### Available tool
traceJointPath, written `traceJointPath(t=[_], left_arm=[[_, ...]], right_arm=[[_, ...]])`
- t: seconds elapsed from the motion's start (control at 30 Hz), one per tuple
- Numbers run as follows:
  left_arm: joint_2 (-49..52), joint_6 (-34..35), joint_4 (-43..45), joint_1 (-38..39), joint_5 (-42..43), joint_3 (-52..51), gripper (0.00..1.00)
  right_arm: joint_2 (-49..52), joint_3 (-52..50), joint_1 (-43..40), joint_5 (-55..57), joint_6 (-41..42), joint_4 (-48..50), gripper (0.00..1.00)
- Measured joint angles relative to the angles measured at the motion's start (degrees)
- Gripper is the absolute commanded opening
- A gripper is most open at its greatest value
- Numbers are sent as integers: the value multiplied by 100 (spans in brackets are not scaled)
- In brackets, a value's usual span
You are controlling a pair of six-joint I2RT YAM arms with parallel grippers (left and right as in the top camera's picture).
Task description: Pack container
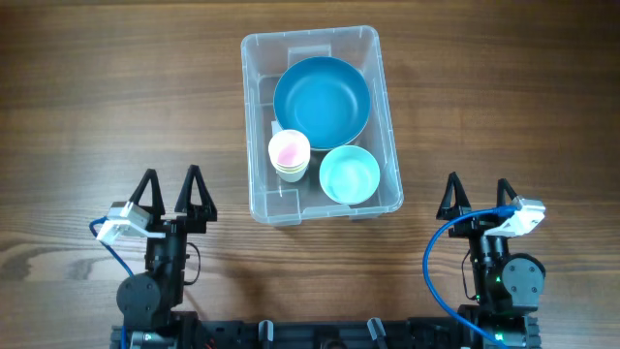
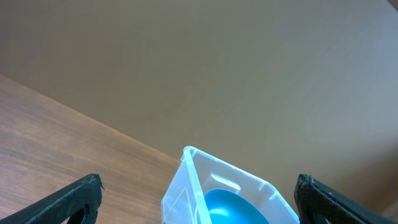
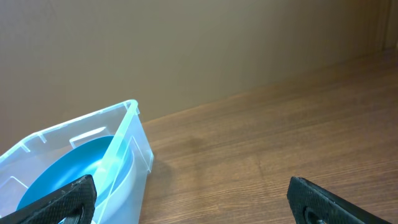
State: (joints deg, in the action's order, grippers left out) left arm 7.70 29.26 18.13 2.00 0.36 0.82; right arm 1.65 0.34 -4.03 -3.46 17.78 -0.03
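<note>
The clear plastic container (image 1: 258, 116) stands on the wooden table at centre. It holds a large blue bowl (image 1: 322, 100), a small light-teal bowl (image 1: 349, 174) and a stack of white cups with a pink inside (image 1: 289, 153). My left gripper (image 1: 171, 186) is open and empty, near the front left, apart from the container. My right gripper (image 1: 479, 193) is open and empty at the front right. The left wrist view shows the container's corner (image 2: 188, 180) and the blue bowl (image 2: 233, 208). The right wrist view shows the container (image 3: 134, 152) at the left.
A plain brown wall stands behind the table in both wrist views. Bare wooden table (image 1: 97, 97) lies to the left and right of the container.
</note>
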Motion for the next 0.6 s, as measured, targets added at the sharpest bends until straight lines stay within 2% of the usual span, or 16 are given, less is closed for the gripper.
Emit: traceJointPath(t=[0.2, 0.47, 0.6], left_arm=[[-632, 0, -793, 15, 20, -7, 100], [-693, -9, -1930, 15, 20, -13, 100], [-697, -398, -2236, 15, 20, -20, 100]], right_arm=[[0, 0, 0, 2, 0, 0, 100], [0, 0, 0, 0, 0, 0, 100], [0, 2, 0, 0, 0, 0, 100]])
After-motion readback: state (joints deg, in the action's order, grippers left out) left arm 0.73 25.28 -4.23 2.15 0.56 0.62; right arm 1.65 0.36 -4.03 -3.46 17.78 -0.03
